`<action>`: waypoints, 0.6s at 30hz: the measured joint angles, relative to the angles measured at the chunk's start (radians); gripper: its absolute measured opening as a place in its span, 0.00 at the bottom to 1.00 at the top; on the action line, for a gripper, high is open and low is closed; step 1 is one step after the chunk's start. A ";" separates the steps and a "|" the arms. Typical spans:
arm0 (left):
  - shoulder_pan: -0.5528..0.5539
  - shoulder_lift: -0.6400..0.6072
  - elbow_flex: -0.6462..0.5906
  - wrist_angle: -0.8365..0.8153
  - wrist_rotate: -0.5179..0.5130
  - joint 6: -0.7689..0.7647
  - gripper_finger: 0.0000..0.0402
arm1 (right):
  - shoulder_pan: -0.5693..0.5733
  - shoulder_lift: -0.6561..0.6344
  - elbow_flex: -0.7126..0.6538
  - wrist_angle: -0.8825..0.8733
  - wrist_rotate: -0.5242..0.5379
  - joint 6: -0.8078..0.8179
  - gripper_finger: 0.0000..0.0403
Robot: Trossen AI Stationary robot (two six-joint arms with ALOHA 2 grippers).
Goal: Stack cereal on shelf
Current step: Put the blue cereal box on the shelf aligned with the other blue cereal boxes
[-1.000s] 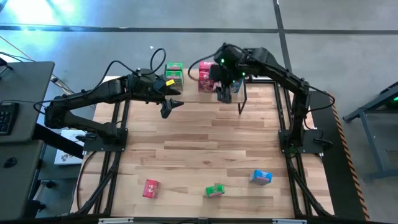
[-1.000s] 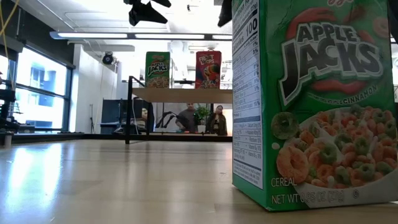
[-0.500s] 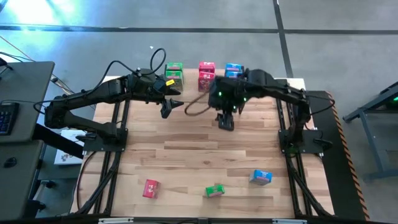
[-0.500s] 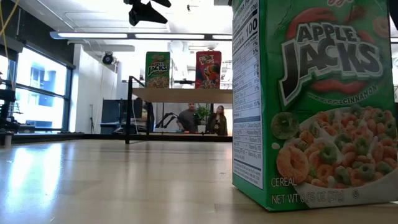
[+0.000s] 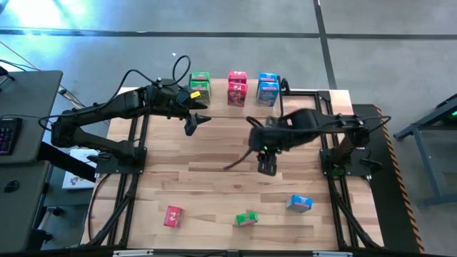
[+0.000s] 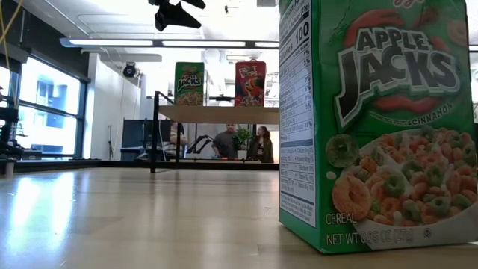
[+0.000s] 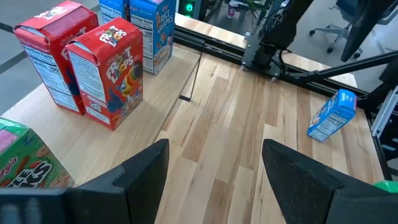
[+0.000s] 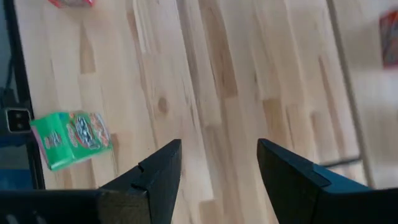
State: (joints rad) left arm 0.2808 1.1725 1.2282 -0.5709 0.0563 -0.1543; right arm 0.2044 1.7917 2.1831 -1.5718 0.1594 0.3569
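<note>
Cereal boxes stand in pairs on the shelf [image 5: 235, 104] at the table's far edge: green [image 5: 200, 84], red [image 5: 237, 86] and blue [image 5: 268, 87]. The left wrist view shows the red pair [image 7: 102, 71], the blue pair [image 7: 149, 25] and a green corner [image 7: 18, 165]. Three more lie near the table's near edge: red [image 5: 173, 215], green [image 5: 247, 218] and blue [image 5: 300, 203]. My left gripper [image 5: 194, 123] hovers open just in front of the shelf's left part. My right gripper [image 5: 267, 168] is open over the table's middle, with the green box [image 8: 71, 138] ahead of it.
The low view has the near green box [image 6: 373, 127] filling its right side, with the shelf [image 6: 216, 112] far behind and people in the room beyond. Black arm frames [image 5: 136, 143] run along both table sides. Bare wood lies between the shelf and the near boxes.
My right gripper has drawn back from the shelf's right end toward the table's near edge, and is now over the middle of the table. The blue boxes it covered now show standing on the shelf. The left arm has kept still.
</note>
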 joint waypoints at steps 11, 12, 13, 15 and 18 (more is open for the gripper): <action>0.000 0.000 0.000 0.000 0.000 0.000 0.62 | 0.190 -0.225 -0.388 0.023 0.021 0.254 0.50; 0.000 0.000 0.000 0.000 0.000 0.000 0.62 | 0.212 -0.248 -0.424 0.036 0.023 0.272 0.50; 0.000 0.000 0.000 0.000 0.000 0.000 0.62 | 0.231 -0.273 -0.461 0.052 0.024 0.292 0.50; 0.000 0.000 0.000 0.000 0.000 0.000 0.62 | 0.267 -0.325 -0.533 0.085 0.024 0.325 0.50; 0.000 0.000 0.000 0.000 0.000 0.000 0.62 | 0.321 -0.401 -0.644 0.142 0.024 0.371 0.51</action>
State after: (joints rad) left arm 0.2807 1.1725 1.2282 -0.5705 0.0561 -0.1543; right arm 0.5257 1.3905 1.5390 -1.4294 0.1833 0.7279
